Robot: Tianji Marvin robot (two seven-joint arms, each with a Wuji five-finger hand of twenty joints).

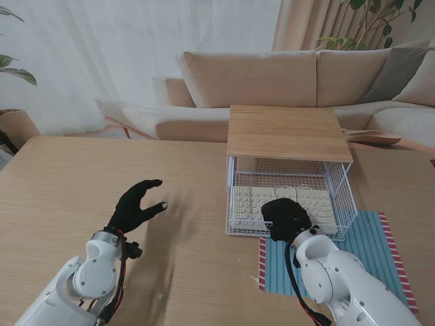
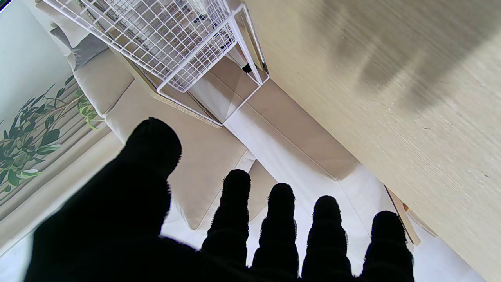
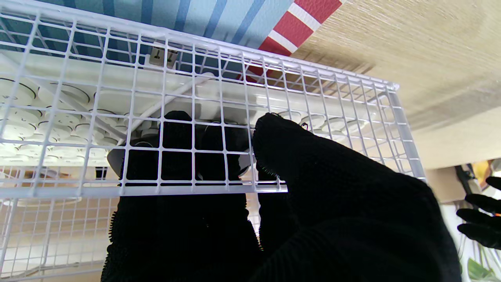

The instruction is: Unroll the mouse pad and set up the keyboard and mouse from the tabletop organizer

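The blue striped mouse pad [image 1: 370, 248] with its red-and-white border lies flat on the table, partly under the white wire organizer [image 1: 345, 197], which has a wooden top [image 1: 285, 132]. The white keyboard [image 1: 248, 204] rests inside the organizer. My right hand [image 1: 287, 217] reaches into it over the keyboard. In the right wrist view the fingers [image 3: 176, 149] curl over a grey rounded mouse [image 3: 113, 157] behind the mesh [image 3: 313, 74], above the keyboard [image 3: 47, 117]. My left hand [image 1: 138, 204] hovers over bare table, fingers spread and holding nothing.
A thin white cable [image 1: 293, 189] lies across the keyboard. Beyond the table's far edge stands a beige sofa [image 1: 272, 78]. The left wrist view shows the organizer's mesh [image 2: 164, 39] and the wooden table [image 2: 391, 98].
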